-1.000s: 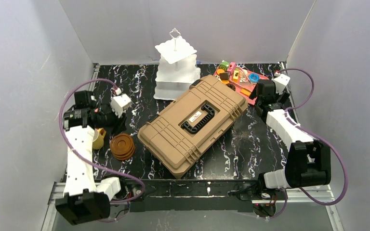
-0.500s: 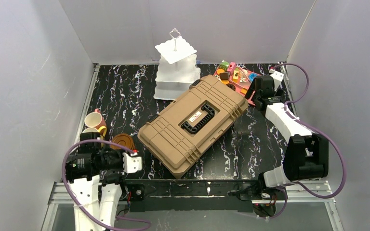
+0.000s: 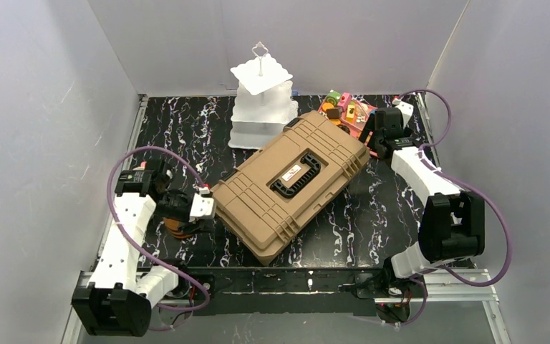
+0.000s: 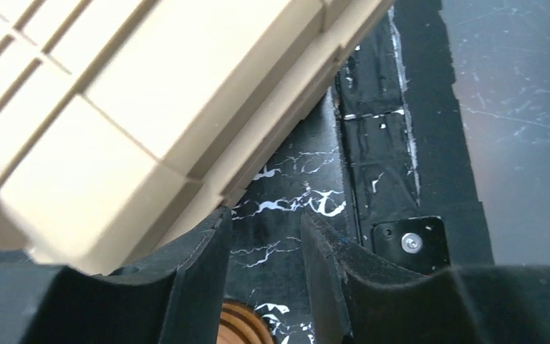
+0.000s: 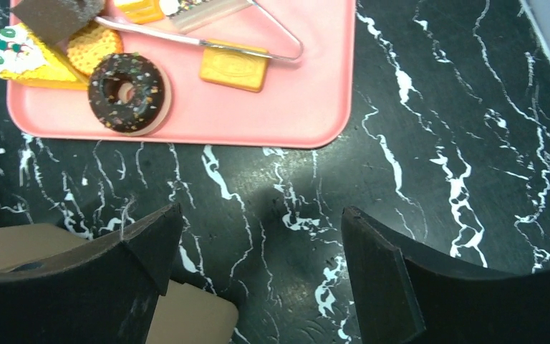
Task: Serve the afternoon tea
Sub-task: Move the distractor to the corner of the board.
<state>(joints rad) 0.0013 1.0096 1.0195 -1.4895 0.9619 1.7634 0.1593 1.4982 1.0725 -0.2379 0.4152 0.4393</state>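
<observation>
Arm bent inward, the left pincer (image 4: 261,233) is partly spread and empty at the tan ribbed hard case's (image 4: 114,107) corner, over round brown saucers (image 4: 240,326). Arm stretched far, the right pincer (image 5: 258,222) gapes wide above the black marbled table (image 5: 437,107), beside the flat pink tray (image 5: 286,107) of toy pastries (image 5: 125,93).

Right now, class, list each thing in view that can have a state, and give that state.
Hard case: shut, lying flat.
Tiered stand: upright.
Pink tray: loaded with toy pastries and tongs.
Saucers: on the table, partly hidden.
Left claw: open, empty.
Right claw: open, empty.
</observation>
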